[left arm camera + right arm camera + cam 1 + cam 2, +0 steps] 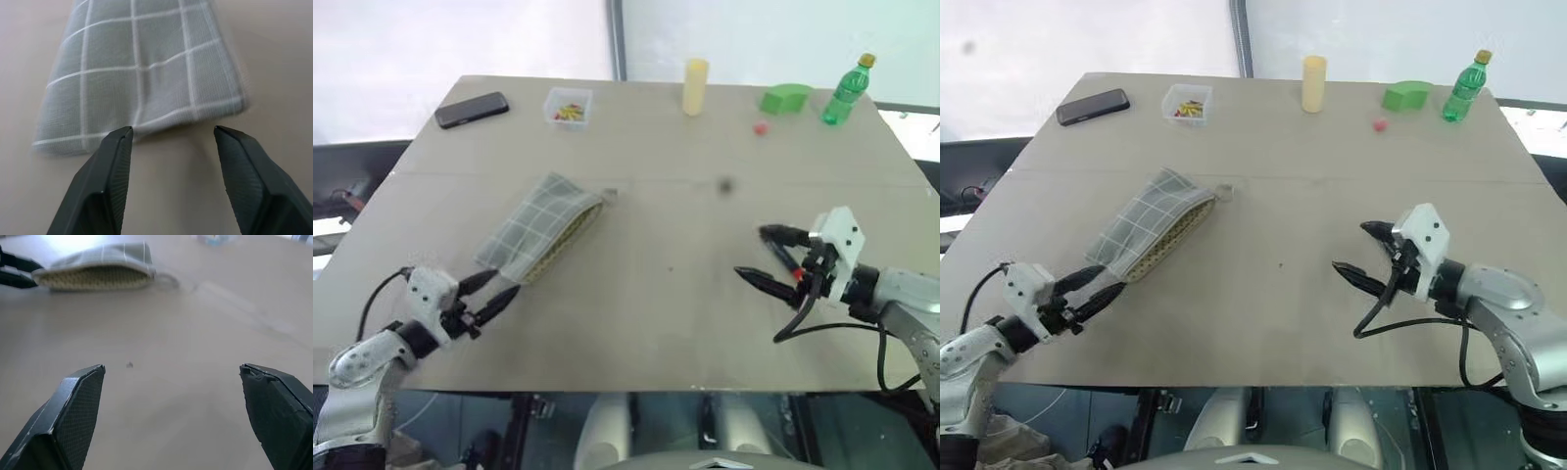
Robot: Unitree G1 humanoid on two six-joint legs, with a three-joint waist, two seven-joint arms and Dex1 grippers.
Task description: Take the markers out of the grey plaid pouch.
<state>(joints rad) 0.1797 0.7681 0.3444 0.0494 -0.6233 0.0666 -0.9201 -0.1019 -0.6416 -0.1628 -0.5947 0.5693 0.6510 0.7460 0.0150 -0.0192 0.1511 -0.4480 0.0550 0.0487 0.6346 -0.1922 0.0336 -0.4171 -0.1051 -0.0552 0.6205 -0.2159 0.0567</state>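
Item one, the grey plaid pouch (540, 227): you will find it lying flat on the counter (646, 294), left of centre, set on a diagonal with its open mouth and yellowish speckled lining turned toward the middle of the counter and a small zipper pull at its far corner. No markers are visible at the mouth or on the counter around it. Item two, your left gripper (495, 293): it sits just at the pouch's near closed end, fingers (113, 166) parted to a moderate gap and holding nothing; in the left wrist view the tips stand just short of the fabric edge, apart from it. Item three, your right gripper (766, 257): well apart from the pouch on the right side of the counter, pointed toward it, fingers (73, 406) spread wide and empty, with a bit of red showing by its body. Remaining stock along the far edge, left to right: a black phone (472, 110), a small clear tub (570, 106) of coloured bits, a pale yellow cylinder (695, 86), a tiny red ball (760, 127), a green block (786, 98) and a green bottle (848, 92) with a yellow cap.
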